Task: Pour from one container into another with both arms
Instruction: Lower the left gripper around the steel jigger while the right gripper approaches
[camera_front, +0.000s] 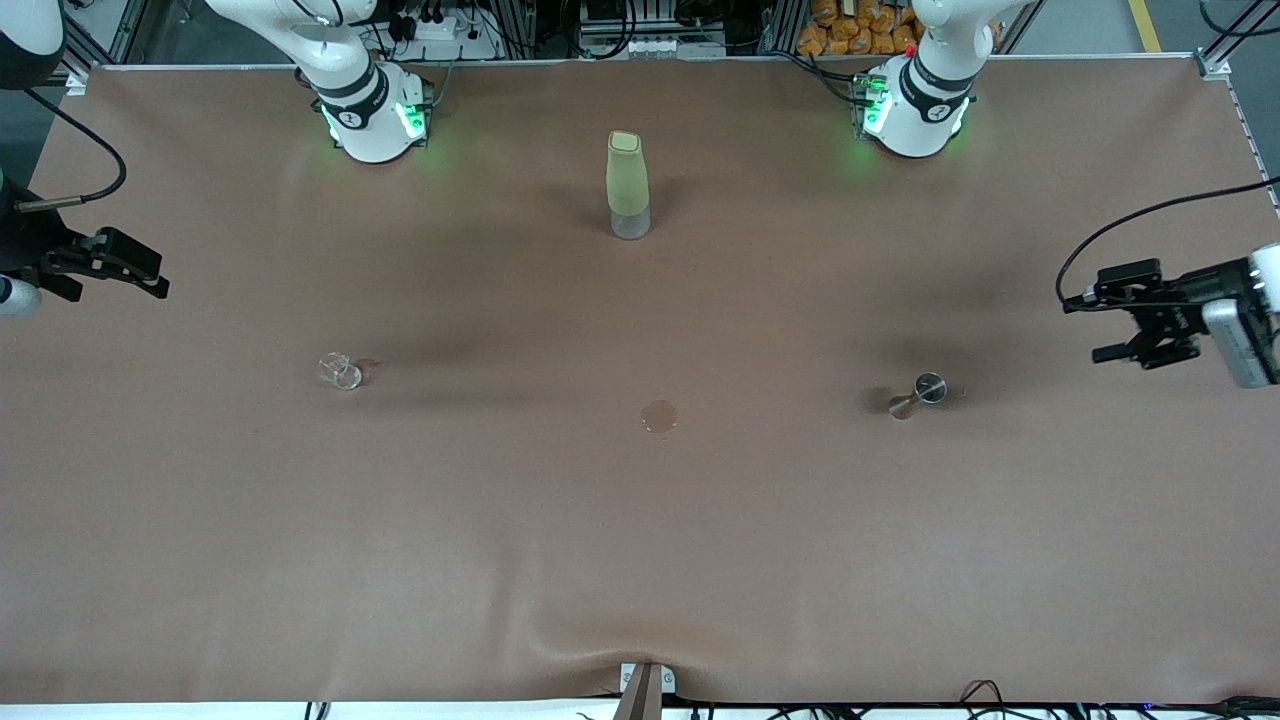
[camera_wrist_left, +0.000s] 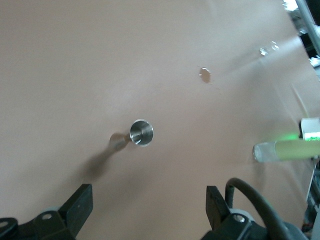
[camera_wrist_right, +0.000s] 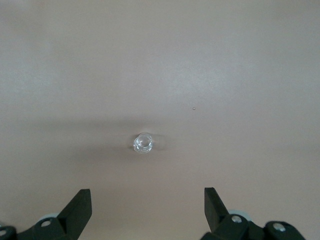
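matte brown tablecloth (camera_front: 640, 560) | steel jigger (camera_front: 918, 394) | clear glass (camera_front: 341, 371) | tall frosted bottle (camera_front: 628, 185)

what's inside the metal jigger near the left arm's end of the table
The left wrist view looks down into the metal jigger: its upper cup shows only bare shiny steel, no liquid visible. Its lower cup faces the table, so that inside is hidden.

Brown table (camera_front: 640, 560); pale green bottle (camera_front: 627, 175); silver jigger (camera_front: 918, 394); clear glass (camera_front: 341, 371).
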